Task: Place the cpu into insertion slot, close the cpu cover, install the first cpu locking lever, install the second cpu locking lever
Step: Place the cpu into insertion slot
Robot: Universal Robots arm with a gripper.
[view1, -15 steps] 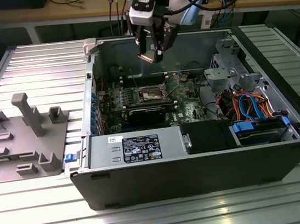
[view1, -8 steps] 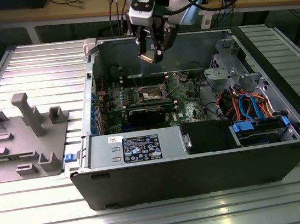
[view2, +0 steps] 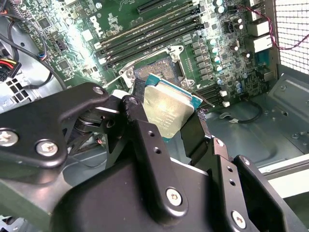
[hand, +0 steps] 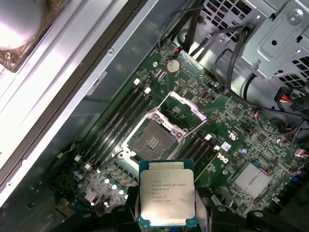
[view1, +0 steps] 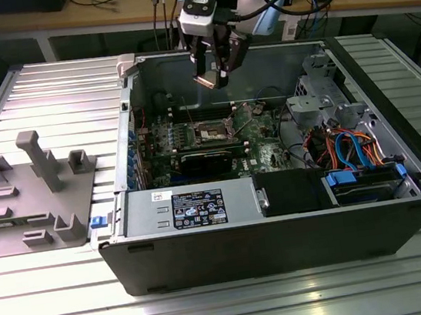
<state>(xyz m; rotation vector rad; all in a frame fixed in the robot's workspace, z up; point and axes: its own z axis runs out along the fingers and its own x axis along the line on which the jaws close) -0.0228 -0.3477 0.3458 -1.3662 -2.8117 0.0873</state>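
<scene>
My gripper (view1: pixel 213 73) hangs inside the open computer case, above the green motherboard (view1: pixel 258 132), and is shut on the cpu (view1: pixel 207 80). In both wrist views the cpu (hand: pixel 167 193) (view2: pixel 169 110) shows its silver-grey top, clamped at two opposite edges by black fingers (view2: pixel 141 126). The insertion slot (hand: pixel 150 140) (view2: pixel 155 68) lies bare below it, a little off to one side, its contact field exposed. The cpu cover (hand: pixel 182 107) stands swung up from the slot's far edge. A thin wire lever (hand: pixel 194 128) sticks out beside the slot.
Long black memory slots (hand: pixel 123 116) flank the socket. A drive cage (view1: pixel 319 96) and coloured cables (view1: pixel 349 147) fill the case on the exterior view's right; the power supply (view1: pixel 194 206) sits at the front. A grey fixture (view1: pixel 32 189) stands on the table outside.
</scene>
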